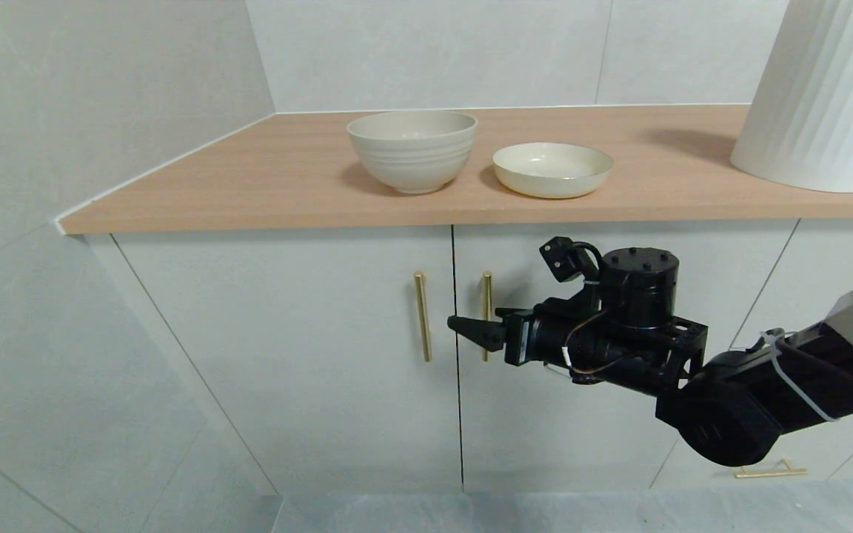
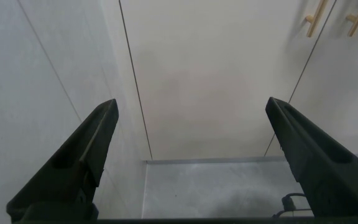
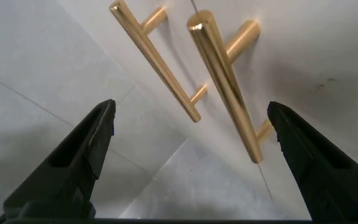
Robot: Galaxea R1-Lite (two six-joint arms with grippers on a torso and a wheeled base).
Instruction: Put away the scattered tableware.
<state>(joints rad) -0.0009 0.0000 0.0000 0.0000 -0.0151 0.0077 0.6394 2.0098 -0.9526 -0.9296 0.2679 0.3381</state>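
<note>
On the wooden countertop (image 1: 263,185) stand a deep cream bowl (image 1: 412,148) and, right beside it, a shallow cream dish (image 1: 552,169). Below the counter, my right gripper (image 1: 480,326) is held level in front of the two white cabinet doors, at their gold handles (image 1: 421,317) (image 1: 486,314). In the right wrist view this gripper (image 3: 190,111) is open, and both gold handles (image 3: 157,62) (image 3: 225,81) lie between its spread fingers, close ahead and untouched. My left gripper (image 2: 192,104) hangs open and empty low before a white cabinet door (image 2: 216,81), above the grey floor (image 2: 216,186).
A tall white ribbed container (image 1: 819,96) stands at the counter's right end. Grey tiled walls close in the left side and the back. Another gold handle (image 1: 771,470) sits low on the right cabinet front.
</note>
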